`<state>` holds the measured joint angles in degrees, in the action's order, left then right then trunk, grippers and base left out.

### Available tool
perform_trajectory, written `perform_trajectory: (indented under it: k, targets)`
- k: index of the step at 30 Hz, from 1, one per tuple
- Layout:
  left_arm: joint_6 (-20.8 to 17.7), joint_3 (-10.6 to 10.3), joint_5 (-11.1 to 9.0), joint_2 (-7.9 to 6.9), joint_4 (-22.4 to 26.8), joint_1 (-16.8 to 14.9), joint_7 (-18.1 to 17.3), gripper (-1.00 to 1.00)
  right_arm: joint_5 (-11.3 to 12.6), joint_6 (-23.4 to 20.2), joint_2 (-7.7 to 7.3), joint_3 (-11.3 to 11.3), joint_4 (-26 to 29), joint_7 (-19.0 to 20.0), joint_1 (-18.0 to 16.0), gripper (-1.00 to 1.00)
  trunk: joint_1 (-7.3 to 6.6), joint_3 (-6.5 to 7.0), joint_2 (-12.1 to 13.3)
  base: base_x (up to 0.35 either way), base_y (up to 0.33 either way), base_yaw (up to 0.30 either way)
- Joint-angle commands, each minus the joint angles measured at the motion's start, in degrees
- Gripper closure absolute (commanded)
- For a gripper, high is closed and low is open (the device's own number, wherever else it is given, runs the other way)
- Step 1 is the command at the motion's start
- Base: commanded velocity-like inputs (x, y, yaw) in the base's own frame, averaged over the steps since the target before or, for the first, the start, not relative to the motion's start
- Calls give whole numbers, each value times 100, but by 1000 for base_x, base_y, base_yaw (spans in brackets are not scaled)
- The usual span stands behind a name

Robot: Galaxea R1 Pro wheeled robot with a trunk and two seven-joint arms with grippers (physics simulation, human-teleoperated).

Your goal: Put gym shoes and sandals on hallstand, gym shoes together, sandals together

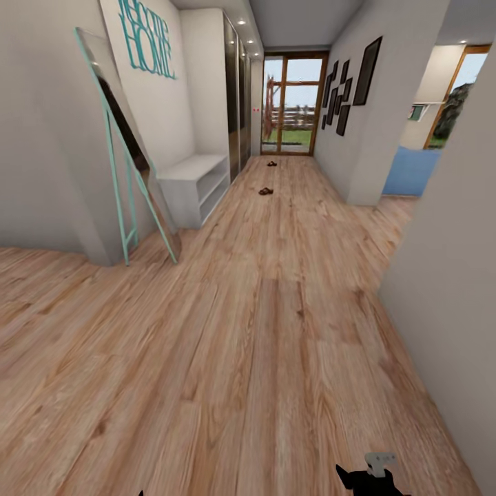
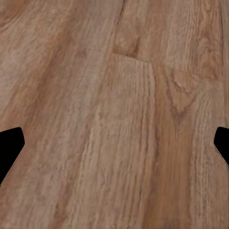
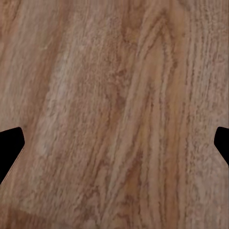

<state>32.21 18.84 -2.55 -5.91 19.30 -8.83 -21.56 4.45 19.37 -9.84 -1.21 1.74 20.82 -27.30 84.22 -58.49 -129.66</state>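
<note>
Clearly nothing is shelved: both sandals lie beyond the white bench; both grippers gape empty.

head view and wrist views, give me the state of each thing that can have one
nearer sandal: lying on the corridor floor, not picked up
farther sandal: on the floor by the glass door, apart from the first
white bench: shelves bare
mirror: standing on its own legs
left gripper: open, holding nothing
right gripper: open, holding nothing
</note>
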Motion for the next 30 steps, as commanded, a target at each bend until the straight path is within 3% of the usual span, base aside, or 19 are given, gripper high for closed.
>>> perform_trajectory:
  k: [1,9,20,30]
  targets:
    - [0,32,-27,2,-6,-4,-58,-100,47,6,-1,-10,-7,45,-4,-100,3,-5,-2,338,0,0]
    - [-4,32,-27,2,-6,-4,-53,-100,47,6,-1,-10,-7,45,-4,-100,3,-5,-2,338,0,-10]
    - [-3,34,-27,2,-6,-4,-53,-100,47,6,-1,-10,-7,45,-4,-100,3,-5,-2,338,0,-190]
    - [-2,41,-28,2,-6,-4,-50,-100,47,6,-1,-10,-9,45,-4,-100,3,-5,-2,338,0,-34]
